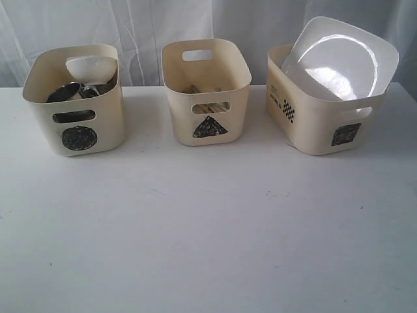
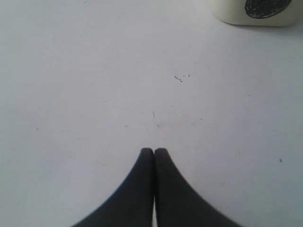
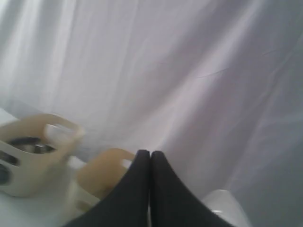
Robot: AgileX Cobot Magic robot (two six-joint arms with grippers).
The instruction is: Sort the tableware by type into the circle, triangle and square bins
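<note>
Hovering the left hand [image 2: 154, 151] over the bare surface [image 2: 94, 94], well short of the circle bin [image 2: 251, 14], with fingers pressed together and gripping nothing. Finding in that bin steel mugs [image 1: 64, 91] and a white bowl [image 1: 91, 68] standing on edge, probably grouping round vessels under the round mark. Moving on to the triangle bin [image 1: 179, 98]: glimpsing chopsticks [image 1: 210, 106] through its slot, not making out anything deeper in. Reaching the square bin [image 1: 306, 124]: leaning the plate [image 1: 339, 59] across the rim, likely for being too wide to lie flat. Holding the right hand [image 3: 150, 153] high, facing the curtain [image 3: 189, 71], likewise pressed together and carrying nothing. Judging the sorting as looking complete, seeing nothing loose outside the bins.
</note>
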